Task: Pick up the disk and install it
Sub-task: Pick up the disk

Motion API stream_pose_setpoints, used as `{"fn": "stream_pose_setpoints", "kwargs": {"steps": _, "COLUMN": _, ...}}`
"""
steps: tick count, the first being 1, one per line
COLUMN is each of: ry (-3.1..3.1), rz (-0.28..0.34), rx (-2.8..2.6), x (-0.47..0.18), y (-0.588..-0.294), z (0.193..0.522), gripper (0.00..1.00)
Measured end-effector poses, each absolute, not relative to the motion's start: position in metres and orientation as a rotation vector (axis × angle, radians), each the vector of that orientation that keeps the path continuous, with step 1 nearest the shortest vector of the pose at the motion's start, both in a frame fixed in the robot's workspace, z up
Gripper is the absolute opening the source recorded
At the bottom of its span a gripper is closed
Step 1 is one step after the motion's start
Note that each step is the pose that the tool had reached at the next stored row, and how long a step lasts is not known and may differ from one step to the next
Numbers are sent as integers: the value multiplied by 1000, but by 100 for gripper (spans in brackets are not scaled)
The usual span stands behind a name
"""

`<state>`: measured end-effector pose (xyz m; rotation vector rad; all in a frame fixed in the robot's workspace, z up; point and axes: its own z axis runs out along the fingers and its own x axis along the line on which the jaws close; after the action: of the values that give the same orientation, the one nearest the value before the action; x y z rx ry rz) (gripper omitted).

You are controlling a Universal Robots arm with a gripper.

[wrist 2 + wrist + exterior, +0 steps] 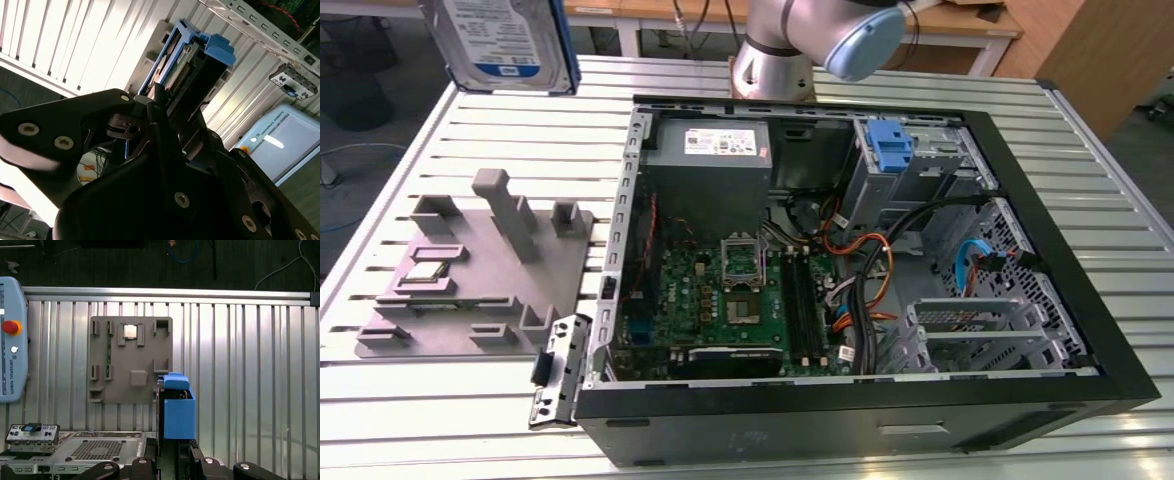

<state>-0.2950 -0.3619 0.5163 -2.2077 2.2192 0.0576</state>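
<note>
Silver disk [500,40], with blue side rails and a blue-and-white label, is hanging above the slatted table [454,420], well apart from the open computer case [1094,300]. In the second wrist view the gripper [172,107] is pinching its end. By judgement, the carrying step is in hand and the disk is not yet seated.

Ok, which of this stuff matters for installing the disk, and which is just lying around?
Job: the disk, held up in the claw; the open computer case.
Lying about: grey holder plate; teach pendant; loose silver part beside the case.
</note>
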Motion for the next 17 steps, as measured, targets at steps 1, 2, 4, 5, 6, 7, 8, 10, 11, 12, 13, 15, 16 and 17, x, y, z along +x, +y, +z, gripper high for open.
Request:
{"fn": "stream_pose_setpoints", "kwargs": {"steps": 1, "ry": 2219, "rz": 58, "rx": -2208, "x": -291, "y": -362, "z": 516, "gripper": 35}}
{"fn": "stream_pose_setpoints", "kwargs": {"steps": 2, "ry": 2219, "rz": 57, "rx": -2208, "x": -286, "y": -362, "z": 516, "gripper": 35}}
{"fn": "stream_pose_setpoints", "kwargs": {"steps": 4, "ry": 2219, "rz": 58, "rx": -2208, "x": -277, "y": -362, "z": 516, "gripper": 35}}
{"fn": "stream_pose_setpoints", "kwargs": {"steps": 5, "ry": 2219, "rz": 58, "rx": -2208, "x": -273, "y": -362, "z": 516, "gripper": 35}}
{"fn": "stream_pose_setpoints", "kwargs": {"steps": 6, "ry": 2219, "rz": 58, "rx": -2208, "x": -268, "y": -362, "z": 516, "gripper": 35}}
{"fn": "stream_pose_setpoints", "kwargs": {"steps": 7, "ry": 2219, "rz": 58, "rx": -2208, "x": -263, "y": -362, "z": 516, "gripper": 35}}
{"fn": "stream_pose_setpoints", "kwargs": {"steps": 8, "ry": 2219, "rz": 58, "rx": -2208, "x": -259, "y": -362, "z": 516, "gripper": 35}}
{"fn": "stream_pose_setpoints", "kwargs": {"steps": 10, "ry": 2219, "rz": 58, "rx": -2208, "x": -250, "y": -362, "z": 516, "gripper": 35}}
{"fn": "stream_pose_setpoints", "kwargs": {"steps": 11, "ry": 2219, "rz": 58, "rx": -2208, "x": -245, "y": -362, "z": 516, "gripper": 35}}
{"fn": "stream_pose_setpoints", "kwargs": {"steps": 12, "ry": 2219, "rz": 58, "rx": -2208, "x": -241, "y": -362, "z": 516, "gripper": 35}}
{"fn": "stream_pose_setpoints", "kwargs": {"steps": 13, "ry": 2219, "rz": 58, "rx": -2208, "x": -236, "y": -362, "z": 516, "gripper": 35}}
{"fn": "stream_pose_setpoints", "kwargs": {"steps": 15, "ry": 2219, "rz": 58, "rx": -2208, "x": -227, "y": -362, "z": 516, "gripper": 35}}
{"fn": "stream_pose_setpoints", "kwargs": {"steps": 16, "ry": 2219, "rz": 58, "rx": -2208, "x": -223, "y": -362, "z": 516, "gripper": 35}}
{"fn": "stream_pose_setpoints", "kwargs": {"steps": 17, "ry": 2219, "rz": 58, "rx": -2208, "x": -218, "y": -362, "z": 516, "gripper": 35}}
